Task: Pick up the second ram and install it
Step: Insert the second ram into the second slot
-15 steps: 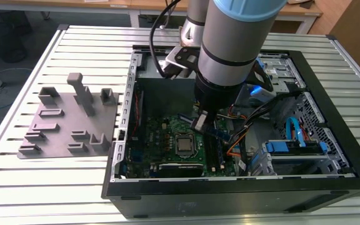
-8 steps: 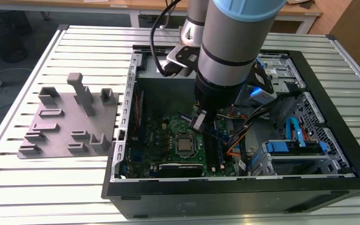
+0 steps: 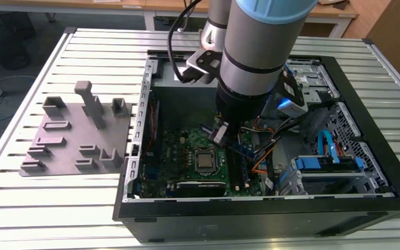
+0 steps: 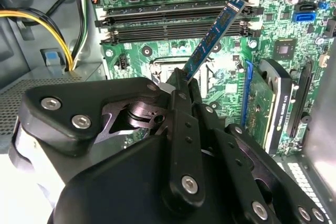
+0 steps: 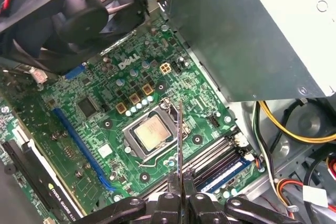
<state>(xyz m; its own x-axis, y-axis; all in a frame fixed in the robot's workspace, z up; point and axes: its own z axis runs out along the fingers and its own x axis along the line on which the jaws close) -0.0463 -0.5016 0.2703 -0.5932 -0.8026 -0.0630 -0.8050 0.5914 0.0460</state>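
My gripper point(image 4: 184, 80) is shut on the second ram point(image 4: 212, 38), a thin blue stick. It is tilted, and its free end reaches toward the black memory slots point(image 4: 173, 24) on the green motherboard point(image 4: 226, 82). In the first wrist view the ram point(image 5: 180, 140) is seen edge-on, rising from between the fingertips of the gripper point(image 5: 181, 182) above the CPU socket point(image 5: 152, 132). In the exterior view the gripper point(image 3: 220, 136) hangs inside the open computer case point(image 3: 366, 203), just above the motherboard point(image 3: 183, 148).
A grey fixture plate point(image 3: 75, 135) with upright blocks lies on the slatted table at the exterior view's left. Inside the case are a power supply point(image 5: 252, 35), a black fan point(image 5: 68, 19), an expansion card point(image 4: 275, 106), yellow cables point(image 4: 60, 35) and blue drive brackets point(image 3: 328, 161).
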